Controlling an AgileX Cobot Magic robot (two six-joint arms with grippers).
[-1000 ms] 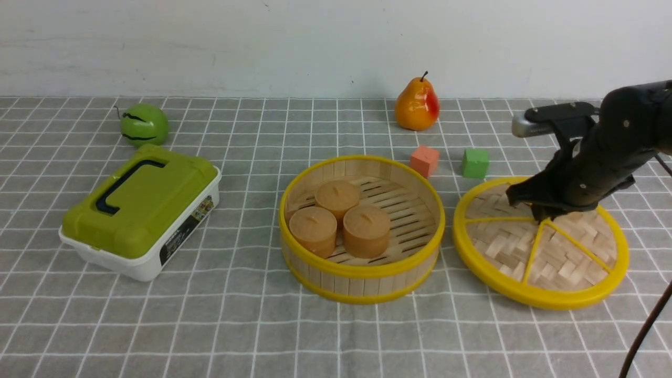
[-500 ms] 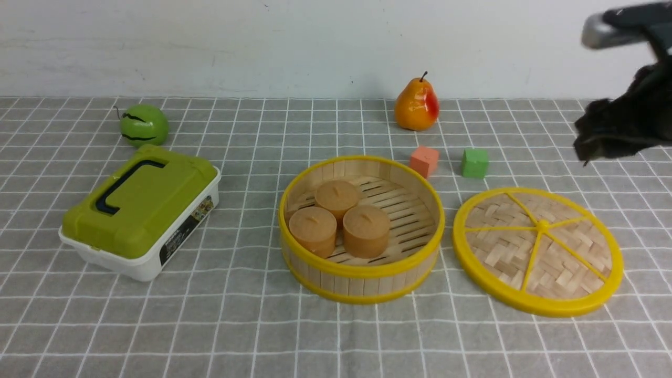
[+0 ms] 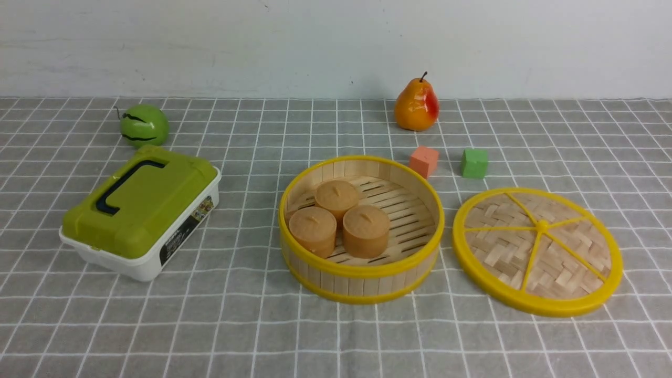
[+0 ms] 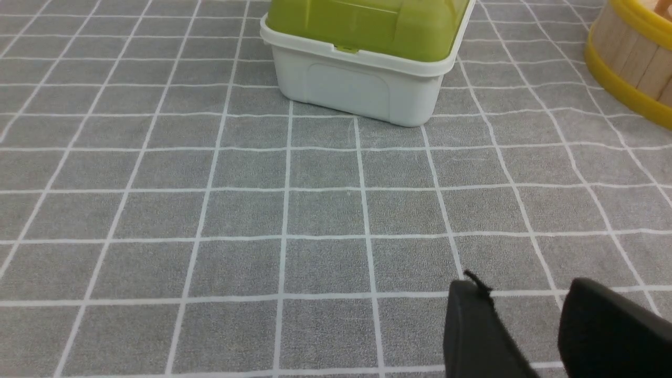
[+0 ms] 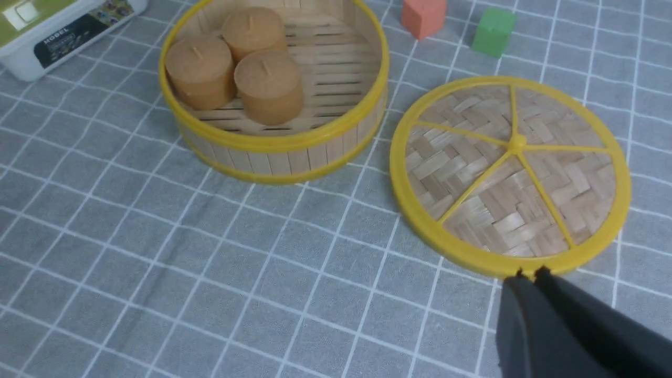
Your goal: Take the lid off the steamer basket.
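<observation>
Front view: basket (image 3: 362,271), three cakes (image 3: 366,230)

Looks like a staged lab tabletop, not a real kitchen: a grey grid cloth (image 3: 210,325) fills the lower frame, a bare white wall (image 3: 262,47) runs along the top, and toy-ish props sit between: a glossy pear (image 3: 417,105), red cube (image 3: 424,161), green cube (image 3: 474,163), steamer basket (image 3: 362,281).

One word can be read: a dark label (image 5: 79,26) on the side wall of the white rectangular plastic box with an olive-green lid (image 5: 21,58) carries white letters that look like "MOBEL". Its smaller print is too fine to read. The box lies well apart from the right gripper (image 5: 530,272), beyond the round pale bamboo steamer basket with yellow rims (image 5: 273,155).
</observation>
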